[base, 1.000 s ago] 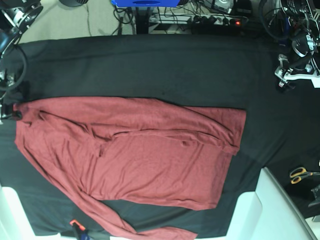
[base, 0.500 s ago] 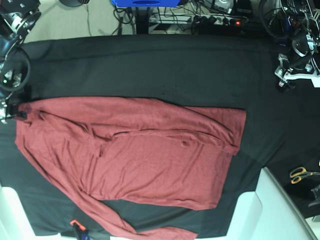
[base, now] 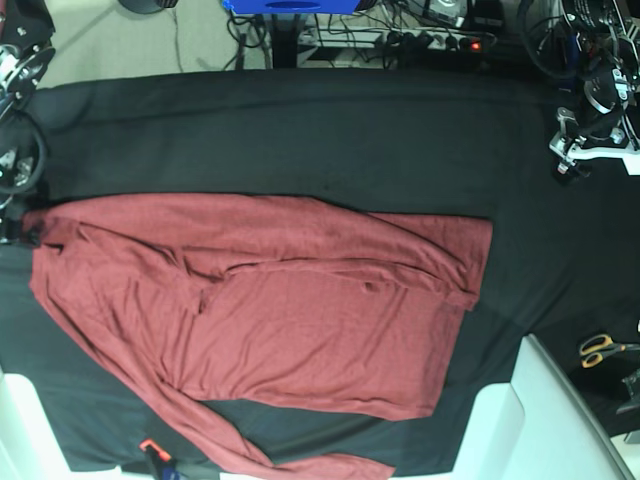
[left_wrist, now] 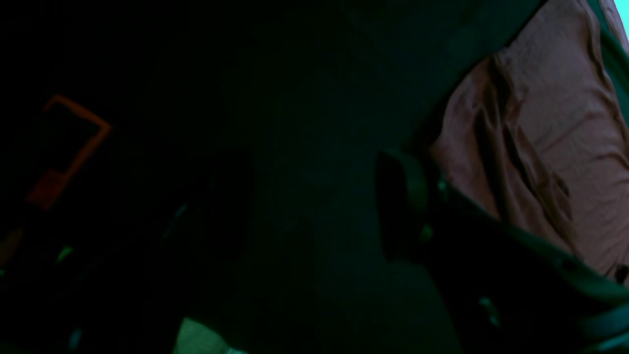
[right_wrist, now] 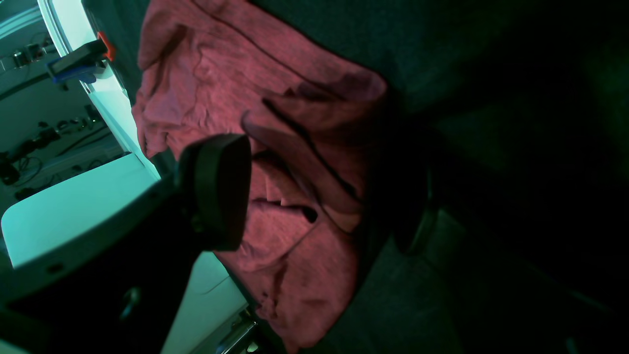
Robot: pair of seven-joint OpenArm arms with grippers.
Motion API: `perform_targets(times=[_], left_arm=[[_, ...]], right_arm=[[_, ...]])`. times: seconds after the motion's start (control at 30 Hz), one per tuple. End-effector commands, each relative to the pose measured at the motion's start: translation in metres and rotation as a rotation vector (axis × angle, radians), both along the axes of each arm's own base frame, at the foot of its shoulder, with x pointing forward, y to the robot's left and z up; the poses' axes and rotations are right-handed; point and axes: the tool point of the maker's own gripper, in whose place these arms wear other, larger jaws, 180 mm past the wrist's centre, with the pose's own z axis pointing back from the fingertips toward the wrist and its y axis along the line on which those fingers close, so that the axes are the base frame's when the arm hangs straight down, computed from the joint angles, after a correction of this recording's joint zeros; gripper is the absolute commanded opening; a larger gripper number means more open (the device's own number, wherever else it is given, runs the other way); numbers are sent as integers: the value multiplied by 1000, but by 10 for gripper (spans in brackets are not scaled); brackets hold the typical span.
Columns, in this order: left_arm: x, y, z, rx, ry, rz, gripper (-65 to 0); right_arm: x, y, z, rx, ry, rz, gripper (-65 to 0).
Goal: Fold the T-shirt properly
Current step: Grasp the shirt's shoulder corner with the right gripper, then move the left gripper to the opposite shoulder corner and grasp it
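Down at the table, released, your right pincer (right_wrist: 314, 191) straddles the T-shirt (base: 270, 310) edge between its jaws; clench one layer. Left pincer (left_wrist: 393, 216): can't tell, shirt beside it.

Maroon long-sleeved T-shirt (base: 300, 310), spread flat and wrinkled, one sleeve trailing diagonally

Black cloth (base: 330, 130) over the table, pale floor (base: 130, 45) behind its far edge, tangled cables (base: 420, 35), blue stand (base: 290, 6), scissors (base: 603, 349) near the right edge
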Motion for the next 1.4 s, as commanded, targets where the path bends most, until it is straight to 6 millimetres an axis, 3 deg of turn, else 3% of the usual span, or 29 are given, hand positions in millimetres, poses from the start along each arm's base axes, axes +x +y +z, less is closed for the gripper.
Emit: perform_targets(times=[0.0, 0.07, 0.2, 0.3, 0.5, 0.63, 0.67, 0.8, 1.07, 1.23, 1.37], left_arm=[[6, 7, 13, 29, -35, -5, -267], [7, 6, 12, 28, -36, -8, -267], [6, 5, 10, 20, -32, -6, -265], [1, 6, -2, -1, -9, 9, -257], [22, -16, -14, -57, -58, -91, -235], [36, -37, -14, -95, -120, -149, -13], [37, -39, -14, -98, -128, -161, 0], [50, -47, -17, -124, -148, -155, 0], [93, -90, -33, -227, -164, -205, 0], [102, -99, -54, -300, -136, -163, 0], [109, -99, -58, -310, -144, -143, 0]], right_arm=[[0, -13, 4, -39, 14, -11, -269], [1, -12, 3, -37, 14, -10, -365], [0, -12, 3, -35, 17, -9, -650], [-2, -11, 1, -30, 24, -12, -621], [-3, -4, -3, -13, 25, -14, -645], [-2, -1, -4, -11, 26, -9, -645], [-2, 0, -4, -9, 26, -8, -645], [-4, 4, -4, 13, 29, 6, -645], [-4, 5, -4, 19, 28, 9, -645], [-4, 4, -4, 18, 27, 8, -645], [-5, 5, -3, 24, 28, 13, -645]])
